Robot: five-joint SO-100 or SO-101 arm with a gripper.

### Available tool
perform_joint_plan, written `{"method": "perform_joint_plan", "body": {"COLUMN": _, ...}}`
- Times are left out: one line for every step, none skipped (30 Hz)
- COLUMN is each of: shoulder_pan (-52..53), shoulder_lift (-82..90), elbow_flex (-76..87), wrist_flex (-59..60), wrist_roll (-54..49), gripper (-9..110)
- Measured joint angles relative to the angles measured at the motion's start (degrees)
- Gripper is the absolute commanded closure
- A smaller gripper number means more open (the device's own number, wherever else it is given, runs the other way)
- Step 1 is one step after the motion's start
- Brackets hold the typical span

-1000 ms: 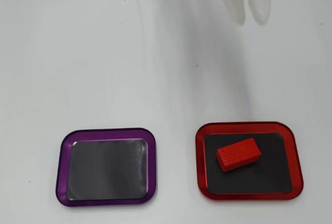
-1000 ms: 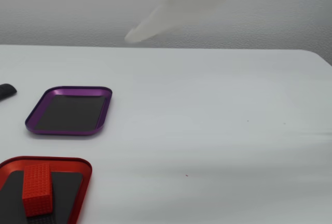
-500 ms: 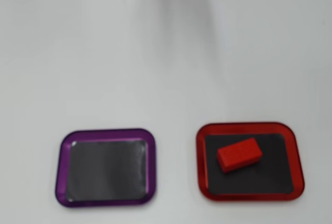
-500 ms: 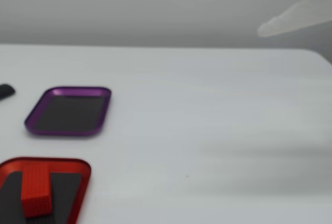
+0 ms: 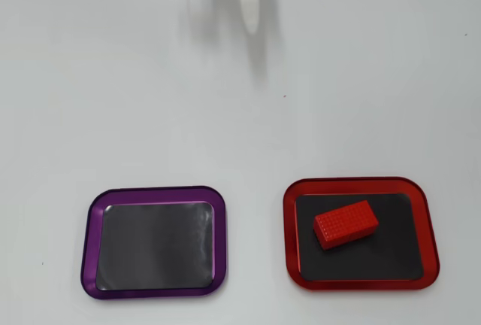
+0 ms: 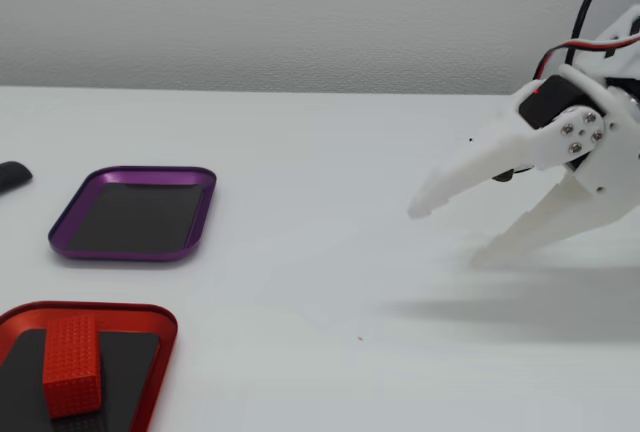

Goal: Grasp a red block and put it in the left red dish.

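The red block (image 5: 346,224) lies inside the red dish (image 5: 361,285), and with the gripper (image 6: 445,234) well apart and jaws spread, it appears light, rigid and grippy; grasp across its narrow sides.

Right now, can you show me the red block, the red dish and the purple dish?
red block (image 5: 346,223), overhead view, its top face.
red dish (image 5: 288,212), overhead view, left rim.
purple dish (image 5: 90,235), overhead view, left rim.

A purple tray (image 5: 154,241) with a dark, bare base lies flat on the white bench (image 5: 338,99), near the lower edge in the overhead view. A small dark object (image 6: 12,176) sits at the left edge in the fixed view.
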Motion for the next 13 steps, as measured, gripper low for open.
{"method": "perform_joint_plan", "body": {"shoulder_pan": 0.0, "shoulder_lift": 0.0, "elbow_flex": 1.3, "wrist_flex": -0.2, "wrist_roll": 0.5, "gripper": 80}}
{"method": "perform_joint_plan", "body": {"shoulder_pan": 0.0, "shoulder_lift": 0.0, "elbow_flex": 2.7, "wrist_flex": -0.4, "wrist_roll": 1.5, "gripper": 80}}
{"method": "perform_joint_plan", "body": {"shoulder_pan": 0.0, "shoulder_lift": 0.0, "elbow_flex": 3.9, "wrist_flex": -0.4, "wrist_roll": 1.8, "gripper": 81}}
{"method": "perform_joint_plan", "body": {"shoulder_pan": 0.0, "shoulder_lift": 0.0, "elbow_flex": 4.9, "wrist_flex": -0.5, "wrist_roll": 1.9, "gripper": 81}}
{"method": "perform_joint_plan", "body": {"shoulder_pan": 0.0, "shoulder_lift": 0.0, "elbow_flex": 6.1, "wrist_flex": -0.5, "wrist_roll": 1.9, "gripper": 81}}
{"method": "perform_joint_plan", "body": {"shoulder_pan": 0.0, "shoulder_lift": 0.0, "elbow_flex": 6.9, "wrist_flex": -0.5, "wrist_roll": 2.1, "gripper": 81}}
{"method": "perform_joint_plan", "body": {"shoulder_pan": 0.0, "shoulder_lift": 0.0, "elbow_flex": 7.4, "wrist_flex": -0.3, "wrist_roll": 2.1, "gripper": 81}}
{"method": "perform_joint_plan", "body": {"shoulder_pan": 0.0, "shoulder_lift": 0.0, "elbow_flex": 7.8, "wrist_flex": 0.4, "wrist_roll": 2.3, "gripper": 82}}
{"method": "perform_joint_plan", "body": {"shoulder_pan": 0.0, "shoulder_lift": 0.0, "elbow_flex": 8.0, "wrist_flex": 1.2, "wrist_roll": 2.3, "gripper": 83}}
{"method": "perform_joint_plan", "body": {"shoulder_pan": 0.0, "shoulder_lift": 0.0, "elbow_flex": 8.1, "wrist_flex": 2.2, "wrist_roll": 2.3, "gripper": 86}}
{"method": "perform_joint_plan", "body": {"shoulder_pan": 0.0, "shoulder_lift": 0.0, "elbow_flex": 8.2, "wrist_flex": 2.7, "wrist_roll": 2.3, "gripper": 89}}
{"method": "perform_joint_plan", "body": {"shoulder_pan": 0.0, "shoulder_lift": 0.0, "elbow_flex": 8.2, "wrist_flex": 3.2, "wrist_roll": 2.3, "gripper": 93}}
{"method": "perform_joint_plan", "body": {"shoulder_pan": 0.0, "shoulder_lift": 0.0, "elbow_flex": 8.2, "wrist_flex": 3.4, "wrist_roll": 2.3, "gripper": 98}}
